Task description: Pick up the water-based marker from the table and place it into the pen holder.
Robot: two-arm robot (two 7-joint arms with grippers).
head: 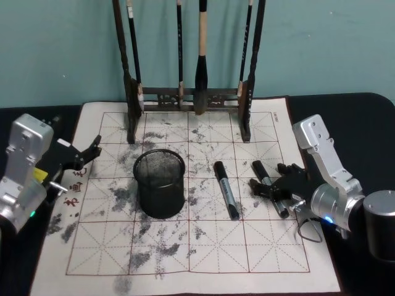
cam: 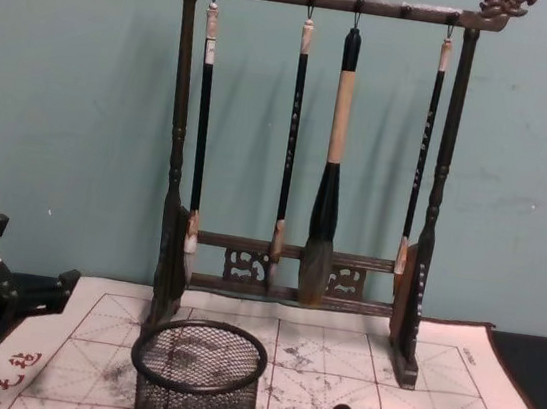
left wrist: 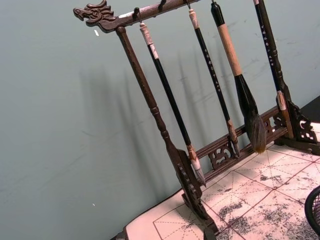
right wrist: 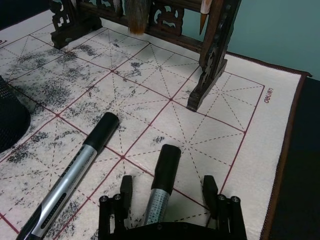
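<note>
At the mat's point(head: 278, 259) right, right gripper point(right wrist: 167, 184) sits spread around the marker point(right wrist: 164, 167); probably a capward grip, so it might tilt and clip the holder point(head: 159, 200); left gripper point(head: 83, 155) idle left.

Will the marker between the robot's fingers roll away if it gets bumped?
Probably a bit: the marker looks round and smooth, lying flat on the mat, so a nudge may roll it sideways. It looks stiff and likely light, so it shouldn't bend. The right gripper straddles it open, so its fingers might stop it.
</note>
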